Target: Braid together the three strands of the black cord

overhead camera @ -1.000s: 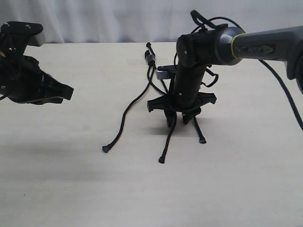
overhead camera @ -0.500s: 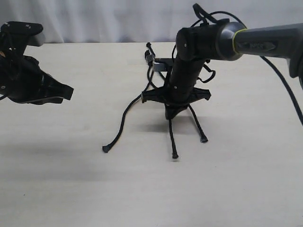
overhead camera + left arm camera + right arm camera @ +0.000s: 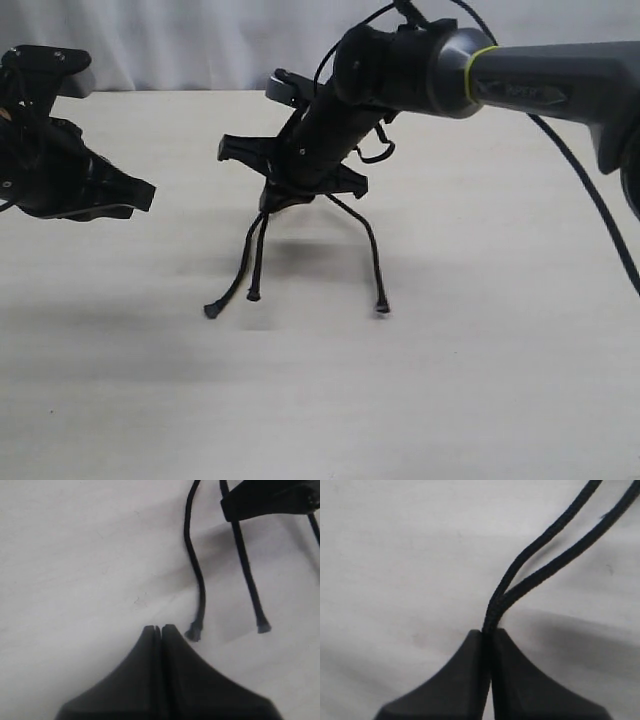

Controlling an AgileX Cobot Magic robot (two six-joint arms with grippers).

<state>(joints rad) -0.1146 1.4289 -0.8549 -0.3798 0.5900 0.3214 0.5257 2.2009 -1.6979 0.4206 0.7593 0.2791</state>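
Your black cord (image 3: 258,250) hangs at the middle of the frame, its three strands (image 3: 372,255) reaching down to the worktop (image 3: 450,380). Your right hand (image 3: 272,203) pinches the cord above them. Two strands leave its fingertips and the third falls just to the right. At the left edge, your left hand (image 3: 146,195) is pressed together, apart from the cord.

The place looks like a robotics lab bench. A plain, pale wood-grain tabletop (image 3: 480,400) is backed by a white curtain (image 3: 200,45). A left arm (image 3: 50,160) and a right arm (image 3: 540,85) reach over it, with a thin black cord (image 3: 259,255) as the prop.
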